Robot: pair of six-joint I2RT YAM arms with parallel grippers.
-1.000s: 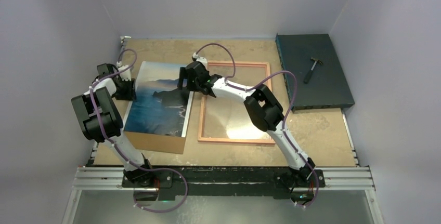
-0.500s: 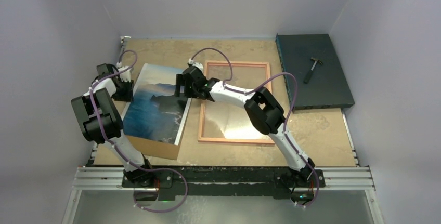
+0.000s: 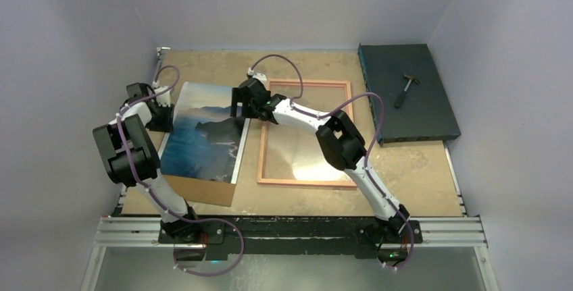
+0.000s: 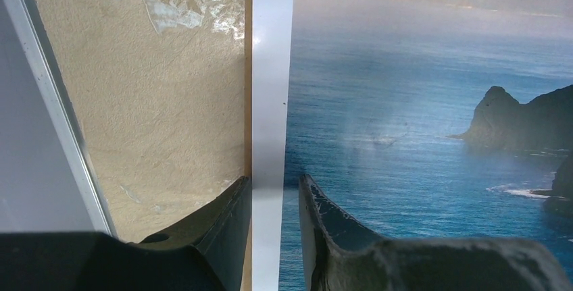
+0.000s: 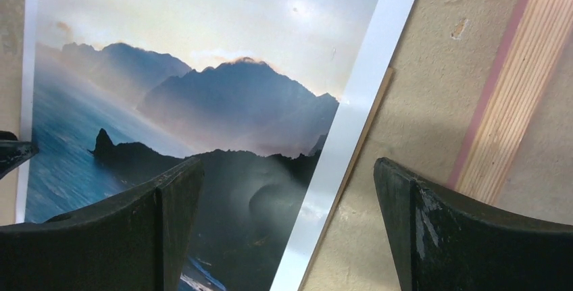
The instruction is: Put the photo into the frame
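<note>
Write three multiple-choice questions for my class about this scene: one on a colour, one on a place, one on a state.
1. What colour is the border of the photo? A black; B red; C white.
2. Where does the hammer lie? A on the photo; B on the dark box; C out of view.
3. How is the right end effector? A open, over the photo's right edge; B shut on the photo; C shut on the hammer.

Answers:
1 C: a white strip runs along the print's edge.
2 B: it lies on the box at the right rear of the table.
3 A: its jaws stand wide apart above the white border, gripping nothing.
</note>
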